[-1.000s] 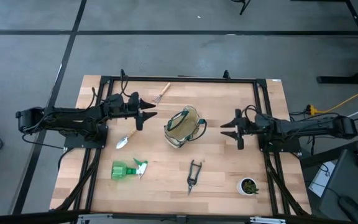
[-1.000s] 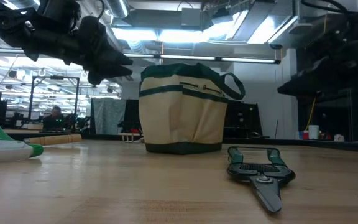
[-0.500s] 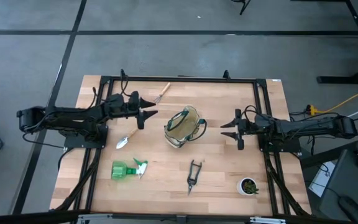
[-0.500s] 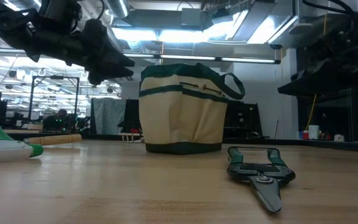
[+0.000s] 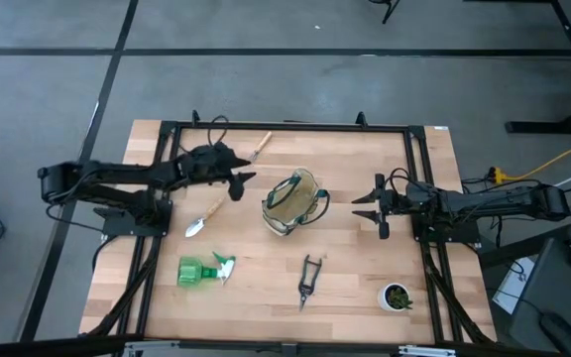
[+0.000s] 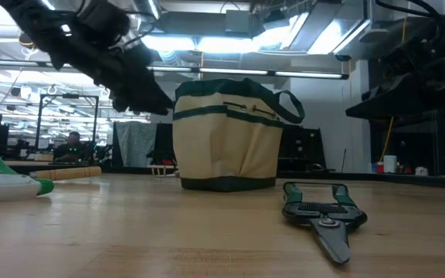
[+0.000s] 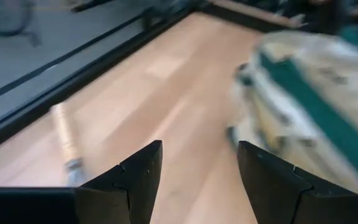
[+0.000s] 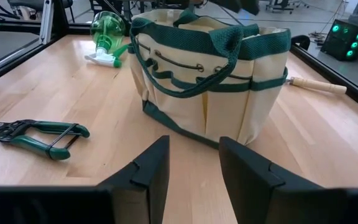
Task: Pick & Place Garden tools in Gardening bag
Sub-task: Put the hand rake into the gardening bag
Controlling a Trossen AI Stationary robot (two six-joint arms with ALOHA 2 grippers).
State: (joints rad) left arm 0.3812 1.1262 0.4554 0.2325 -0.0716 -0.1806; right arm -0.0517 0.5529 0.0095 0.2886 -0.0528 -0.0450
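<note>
The cream gardening bag (image 5: 292, 201) with green trim stands upright mid-table and also shows in the low view (image 6: 226, 131). The hand rake (image 5: 259, 147) lies near the far edge. The trowel (image 5: 202, 218) lies left of the bag. The green spray bottle (image 5: 206, 269) lies on its side near the front left. The green-handled pruning shears (image 5: 308, 280) lie in front of the bag. My left gripper (image 5: 241, 178) hovers open, left of the bag and between rake and trowel; its wrist view (image 7: 197, 180) shows it empty. My right gripper (image 5: 362, 205) waits open, right of the bag (image 8: 210, 74).
A small white pot with a green plant (image 5: 397, 296) stands at the front right. A black frame (image 5: 285, 126) runs along the table's far and side edges. Bare wood lies between the bag and the shears.
My left gripper has rolled about its wrist and tipped downward, and has moved a little toward the bag and lower over the table. It stays open and empty. No tool has moved.
</note>
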